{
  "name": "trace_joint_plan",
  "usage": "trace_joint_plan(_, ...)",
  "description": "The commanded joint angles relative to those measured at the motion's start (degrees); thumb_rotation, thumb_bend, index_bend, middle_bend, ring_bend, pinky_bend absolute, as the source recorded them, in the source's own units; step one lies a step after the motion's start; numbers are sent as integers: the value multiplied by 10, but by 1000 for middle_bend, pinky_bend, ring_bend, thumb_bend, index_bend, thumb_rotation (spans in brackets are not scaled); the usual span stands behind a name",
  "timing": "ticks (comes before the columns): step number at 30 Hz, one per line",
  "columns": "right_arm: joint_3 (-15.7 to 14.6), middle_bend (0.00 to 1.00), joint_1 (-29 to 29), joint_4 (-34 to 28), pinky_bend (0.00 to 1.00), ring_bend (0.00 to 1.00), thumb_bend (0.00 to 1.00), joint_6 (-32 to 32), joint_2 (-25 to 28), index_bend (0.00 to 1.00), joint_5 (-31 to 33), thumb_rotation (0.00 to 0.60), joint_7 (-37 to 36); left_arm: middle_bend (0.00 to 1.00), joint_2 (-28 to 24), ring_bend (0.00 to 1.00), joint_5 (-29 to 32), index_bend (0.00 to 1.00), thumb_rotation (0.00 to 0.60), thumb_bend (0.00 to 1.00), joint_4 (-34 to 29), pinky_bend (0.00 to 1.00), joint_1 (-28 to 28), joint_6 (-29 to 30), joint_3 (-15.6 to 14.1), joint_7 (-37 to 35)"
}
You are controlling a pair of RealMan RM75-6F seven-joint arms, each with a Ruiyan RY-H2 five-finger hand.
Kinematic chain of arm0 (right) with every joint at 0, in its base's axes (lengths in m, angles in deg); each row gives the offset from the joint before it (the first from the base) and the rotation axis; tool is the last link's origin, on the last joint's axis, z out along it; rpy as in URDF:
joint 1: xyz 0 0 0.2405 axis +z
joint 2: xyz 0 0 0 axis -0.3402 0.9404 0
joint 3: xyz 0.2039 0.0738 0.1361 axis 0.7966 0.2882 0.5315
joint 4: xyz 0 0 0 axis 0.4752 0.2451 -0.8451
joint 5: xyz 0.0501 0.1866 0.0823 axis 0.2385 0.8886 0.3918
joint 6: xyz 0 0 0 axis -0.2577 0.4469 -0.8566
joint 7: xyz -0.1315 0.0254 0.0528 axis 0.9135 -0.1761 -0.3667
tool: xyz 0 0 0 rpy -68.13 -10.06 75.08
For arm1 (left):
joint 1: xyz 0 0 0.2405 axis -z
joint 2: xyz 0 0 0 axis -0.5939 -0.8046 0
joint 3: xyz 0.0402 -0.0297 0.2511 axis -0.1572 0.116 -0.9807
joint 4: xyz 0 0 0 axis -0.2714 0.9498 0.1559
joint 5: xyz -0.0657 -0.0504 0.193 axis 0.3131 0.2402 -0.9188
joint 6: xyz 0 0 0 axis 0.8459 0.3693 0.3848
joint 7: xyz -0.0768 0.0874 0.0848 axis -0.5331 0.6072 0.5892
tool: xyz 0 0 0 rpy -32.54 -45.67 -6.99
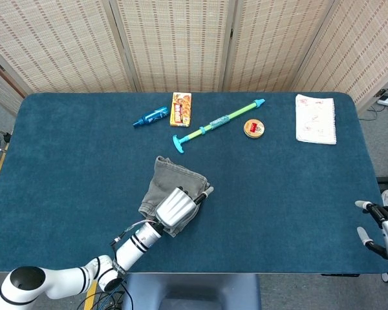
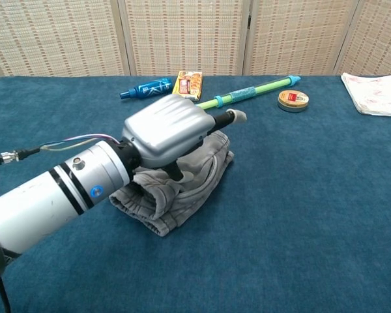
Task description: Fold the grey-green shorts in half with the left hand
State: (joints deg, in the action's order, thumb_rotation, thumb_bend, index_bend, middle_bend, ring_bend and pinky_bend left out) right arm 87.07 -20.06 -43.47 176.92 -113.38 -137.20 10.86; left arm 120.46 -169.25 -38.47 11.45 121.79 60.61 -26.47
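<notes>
The grey-green shorts (image 1: 169, 177) lie doubled over in a rumpled heap a little left of the table's middle, near the front edge; the chest view shows their layered folds (image 2: 197, 177). My left hand (image 1: 176, 206) hovers over their near half, back of the hand up, one finger stretched out toward the right, the others bent down, and holding no cloth. In the chest view the left hand (image 2: 164, 130) covers the top of the heap, one fingertip (image 2: 238, 117) pointing past it. My right hand (image 1: 381, 234) is at the table's front right corner, fingers apart and holding nothing.
Along the far side lie a blue bottle (image 1: 150, 117), an orange box (image 1: 181, 108), a green and blue stick toy (image 1: 216, 125), a round tin (image 1: 253, 128) and a white notebook (image 1: 315, 119). Woven screens stand behind the table (image 1: 71, 168).
</notes>
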Motion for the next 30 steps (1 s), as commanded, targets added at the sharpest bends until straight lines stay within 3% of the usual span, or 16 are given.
trace_joint_plan(1,0,419,-1,0,399,455,331,0,1,269,0,600,-1,904,-21,818,26,115,600,68,-47,838,-18,10,16,-7)
trace_joint_plan(8,1,419,1,6,399,455,331,-2,0,269,-2,600,-5,793,-102,714,120,114,600,68,-169,832,-72,26,51,4)
trace_joint_plan(14,1,419,6,13,399,455,331,-10,-3,269,-3,600,-10,618,-168,573,176,114,600,68,-210,777,-128,61,60,-16)
trace_joint_plan(22,2,412,16,27,399,433,303,-16,-12,269,-11,600,-25,434,-254,421,227,114,600,68,-236,607,-202,87,38,-54)
trace_joint_plan(30,-2,354,25,35,399,397,303,-25,-25,238,-24,600,-29,418,-308,400,221,143,600,68,-232,572,-284,146,4,-123)
